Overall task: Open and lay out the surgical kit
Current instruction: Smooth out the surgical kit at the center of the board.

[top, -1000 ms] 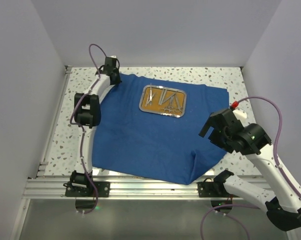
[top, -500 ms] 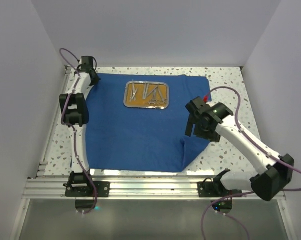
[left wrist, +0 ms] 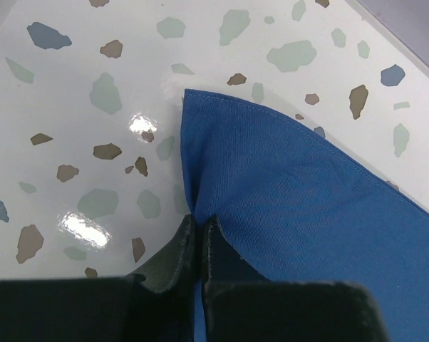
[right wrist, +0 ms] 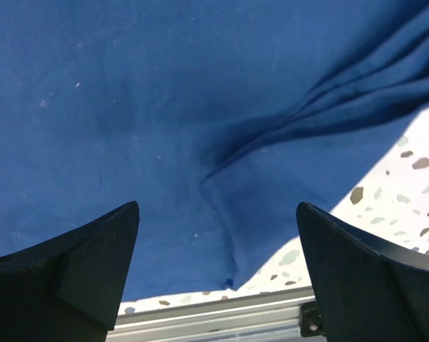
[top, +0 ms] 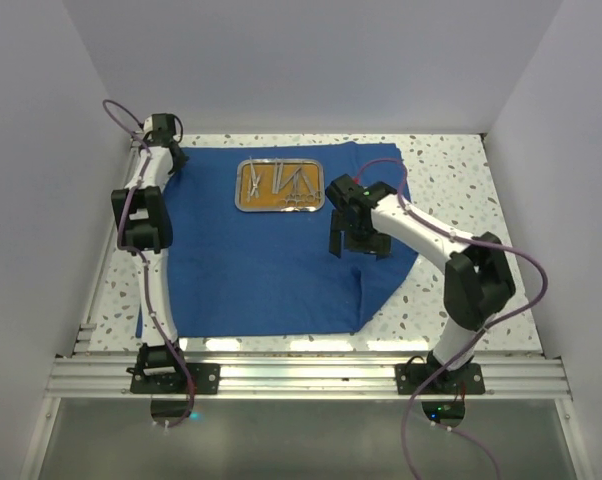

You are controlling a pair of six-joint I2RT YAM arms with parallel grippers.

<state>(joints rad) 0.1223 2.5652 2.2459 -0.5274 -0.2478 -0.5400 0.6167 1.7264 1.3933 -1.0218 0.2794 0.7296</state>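
The royal-blue cloth wrap (top: pixel 271 260) lies spread over the table, its right side folded over itself (top: pixel 381 275). The small steel tray (top: pixel 243 196) with an orange-brown inside sits on its far part and holds thin silvery instruments (top: pixel 286 182). My left gripper (top: pixel 171 148) is at the far left and is shut on the cloth's corner (left wrist: pixel 221 142), pinched between its fingers (left wrist: pixel 173 251). My right gripper (top: pixel 358 240) hovers open and empty above the cloth (right wrist: pixel 129 107), just right of the tray; a fold (right wrist: pixel 250 192) runs below it.
The speckled white table (top: pixel 451 170) shows at the right and along the left edge. An aluminium rail (top: pixel 301 375) runs along the near edge and also shows in the right wrist view (right wrist: pixel 214 324). White walls enclose the left, back and right.
The left gripper has pulled the cloth corner further to the far left, dragging cloth and tray leftward. The right arm has moved leftward and lower over the cloth beside the tray.
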